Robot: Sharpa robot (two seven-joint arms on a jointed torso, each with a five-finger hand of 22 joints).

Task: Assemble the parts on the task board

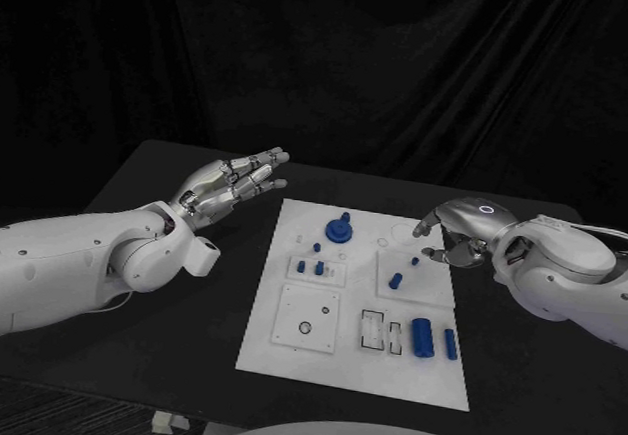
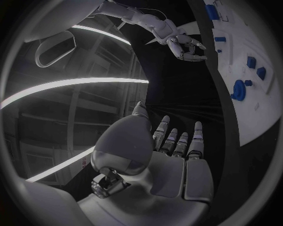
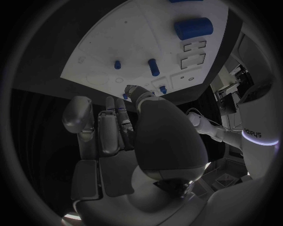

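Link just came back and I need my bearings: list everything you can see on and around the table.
table: one, black, under everything.
task board: one, white, mid-table.
gear-like part: one, blue, board's far end.
small pegs: several, blue, standing mid-board.
cylinder: one, blue, lying at the board's near right, a slimmer blue piece beside it.
left hand: silver, fingers apart, holding nothing, left of the board.
right hand: silver, fingers curled at the board's right edge; whether it pinches a part is unclear.
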